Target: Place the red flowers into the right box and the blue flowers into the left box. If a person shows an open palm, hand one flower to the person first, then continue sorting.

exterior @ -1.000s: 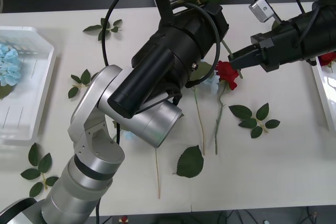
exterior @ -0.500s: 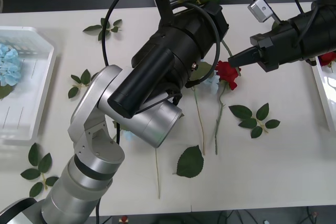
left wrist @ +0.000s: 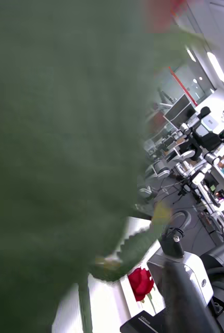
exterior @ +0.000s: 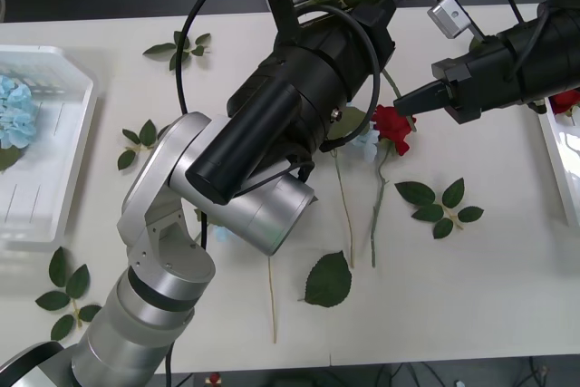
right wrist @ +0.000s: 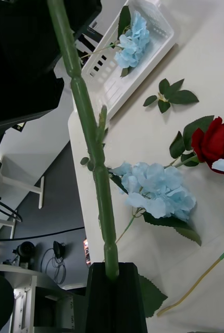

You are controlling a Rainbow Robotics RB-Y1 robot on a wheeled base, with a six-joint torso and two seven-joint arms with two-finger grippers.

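1. No text, label, brand, number or sign could be read anywhere in the three views, except "100mm" on a black part in the left wrist view.
2. The white tabletop (exterior: 507, 278) carried no printing.
3. The small wrist camera housings bore no legible marking.

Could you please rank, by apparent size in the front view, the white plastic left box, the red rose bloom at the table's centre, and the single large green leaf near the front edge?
1. White plastic left box.
2. Large green leaf.
3. Red rose bloom, only slightly smaller-looking than the leaf.
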